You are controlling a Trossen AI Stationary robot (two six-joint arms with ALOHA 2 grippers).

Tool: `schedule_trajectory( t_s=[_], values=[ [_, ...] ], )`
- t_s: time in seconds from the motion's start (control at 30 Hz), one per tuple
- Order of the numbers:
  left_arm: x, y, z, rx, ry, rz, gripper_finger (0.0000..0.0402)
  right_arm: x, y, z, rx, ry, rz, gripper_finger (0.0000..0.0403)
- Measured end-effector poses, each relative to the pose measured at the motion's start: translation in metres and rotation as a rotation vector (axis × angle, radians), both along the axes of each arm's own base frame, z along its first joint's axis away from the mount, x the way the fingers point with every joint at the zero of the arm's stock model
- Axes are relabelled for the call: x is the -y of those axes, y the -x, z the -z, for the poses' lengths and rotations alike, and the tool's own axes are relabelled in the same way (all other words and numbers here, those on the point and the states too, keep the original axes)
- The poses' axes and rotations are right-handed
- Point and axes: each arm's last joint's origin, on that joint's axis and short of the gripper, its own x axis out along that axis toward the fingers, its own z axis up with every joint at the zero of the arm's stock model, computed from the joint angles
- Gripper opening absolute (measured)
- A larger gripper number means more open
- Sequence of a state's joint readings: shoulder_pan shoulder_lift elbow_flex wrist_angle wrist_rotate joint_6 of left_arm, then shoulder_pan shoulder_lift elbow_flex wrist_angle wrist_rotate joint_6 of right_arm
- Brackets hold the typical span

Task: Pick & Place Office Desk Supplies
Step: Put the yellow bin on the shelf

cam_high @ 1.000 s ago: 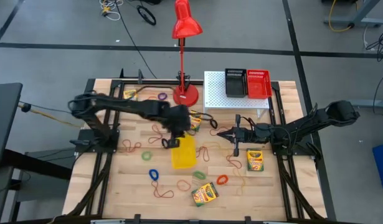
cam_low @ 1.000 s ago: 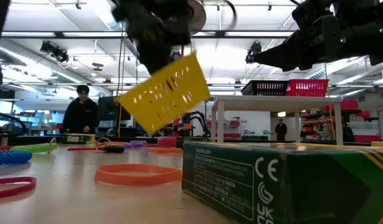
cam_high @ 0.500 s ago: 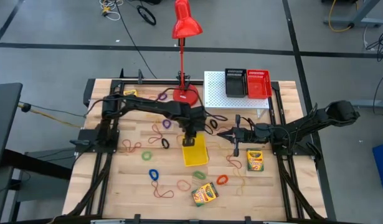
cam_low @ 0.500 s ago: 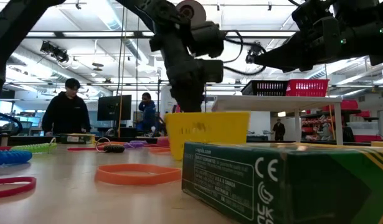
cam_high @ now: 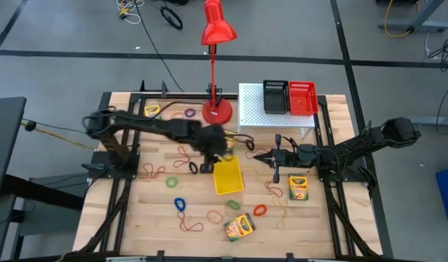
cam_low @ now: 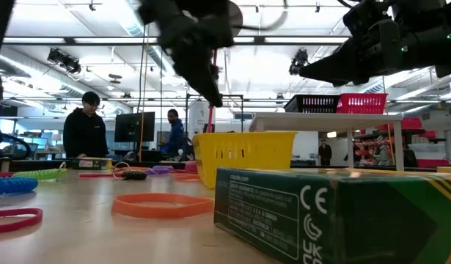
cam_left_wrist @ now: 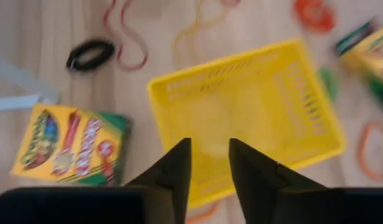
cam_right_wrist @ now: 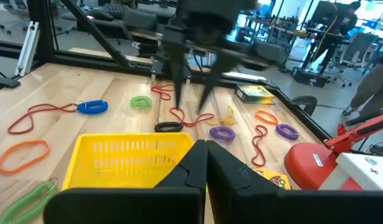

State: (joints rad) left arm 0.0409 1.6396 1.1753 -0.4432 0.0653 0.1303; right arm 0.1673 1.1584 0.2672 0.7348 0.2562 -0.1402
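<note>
A yellow basket (cam_high: 229,177) (cam_left_wrist: 241,118) stands level on its bottom at mid-table, open side up. My left gripper (cam_high: 213,156) (cam_left_wrist: 210,155) hovers open above the basket's left rim (cam_low: 214,99), touching nothing. My right gripper (cam_high: 257,156) (cam_right_wrist: 205,149) hangs shut and bare just right of the basket. Crayon boxes lie flat on the table: one (cam_high: 299,187) at the right, one (cam_high: 240,227) near the front, one (cam_left_wrist: 73,144) beside the basket's far side. Rubber-band loops, among them a blue one (cam_high: 180,204) and an orange one (cam_high: 260,209), are scattered around.
A red desk lamp (cam_high: 216,109) stands at the far middle. Right of it a white perforated stand (cam_high: 256,116) carries a black basket (cam_high: 275,96) and a red basket (cam_high: 302,97). People (cam_low: 84,132) stand in the room beyond the table.
My left gripper carried the tilted yellow basket a little toward the table's right edge, set it down level, opened and let go. It then drew back up and toward the left. The basket now stands on the table by itself.
</note>
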Motion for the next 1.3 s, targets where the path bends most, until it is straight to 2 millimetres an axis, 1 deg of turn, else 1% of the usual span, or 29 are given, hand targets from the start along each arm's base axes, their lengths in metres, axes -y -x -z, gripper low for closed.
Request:
schedule_trajectory(
  t_s=[0.17,0.33,0.43,0.57,0.67,0.77,0.83,1.0,1.07,1.17,1.3],
  values=[
    [0.013,0.044,0.034,0.318,0.076,-0.064,0.0058,0.000,-0.001,0.001,-0.036,-0.004,0.014,0.0007],
    [0.016,0.082,0.065,0.635,0.131,-0.142,0.0026,-0.001,-0.012,-0.008,-0.139,-0.066,0.058,0.0004],
    [0.014,0.103,0.076,0.799,0.118,-0.181,0.0016,-0.003,-0.019,-0.018,-0.214,-0.110,0.078,0.0006],
    [0.012,0.126,0.086,0.906,0.094,-0.248,0.0013,-0.011,-0.033,-0.025,-0.339,-0.116,0.112,0.0006],
    [0.010,0.134,0.088,0.930,0.080,-0.281,0.0013,-0.020,-0.048,-0.027,-0.426,-0.116,0.118,0.0007],
    [0.010,0.135,0.088,0.932,0.079,-0.282,0.0013,-0.030,-0.066,-0.027,-0.501,-0.117,0.118,0.0016],
    [0.011,0.135,0.089,0.921,0.078,-0.281,0.0013,-0.037,-0.080,-0.031,-0.547,-0.121,0.113,0.0032],
    [0.011,0.135,0.092,0.893,0.066,-0.275,0.0014,-0.054,-0.106,-0.035,-0.745,-0.089,0.128,0.0080],
    [0.011,0.135,0.093,0.879,0.068,-0.270,0.0014,-0.061,-0.119,-0.037,-0.799,-0.090,0.123,0.0099],
    [0.011,0.135,0.093,0.881,0.069,-0.270,0.0014,-0.073,-0.137,-0.032,-0.883,-0.070,0.106,0.0125],
    [0.011,0.135,0.093,0.885,0.071,-0.273,0.0014,-0.086,-0.159,-0.022,-0.938,-0.075,0.065,0.0150]
  ],
)
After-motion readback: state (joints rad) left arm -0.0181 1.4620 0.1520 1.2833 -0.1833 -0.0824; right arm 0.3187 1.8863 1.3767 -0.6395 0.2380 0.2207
